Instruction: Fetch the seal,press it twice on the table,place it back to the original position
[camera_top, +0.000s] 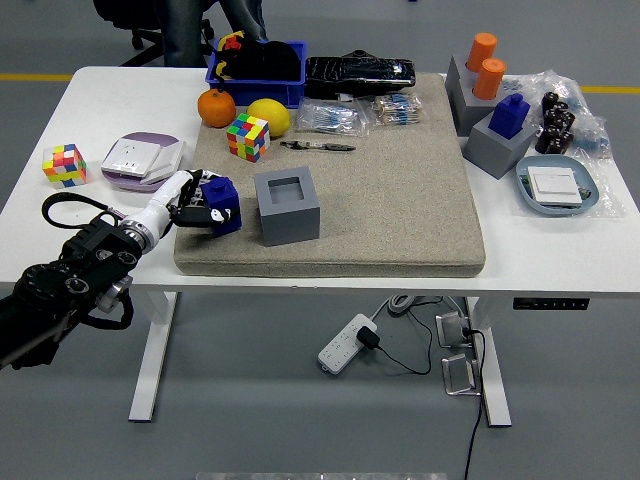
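Seal (219, 203) in hand: I have the blue stamp pinched between the black fingers (186, 190) of my left hand (178, 203), low over the left edge of the tan mat (400, 190) that covers the middle of the counter (90, 105). I cannot tell whether its base touches the mat or hangs just above it. The grip is from the side, which leaves the stamp's bottom face free to press down. Just past the fingers, to their right, stands the grey holder block (288, 205), its square socket empty. I judge that to be the seal's home, kept close for the return. Behind the fingers sit a white-and-lilac box (140, 158) and a Rubik's cube (61, 163); a second cube (248, 136) lies beyond them. My right hand is out of sight.
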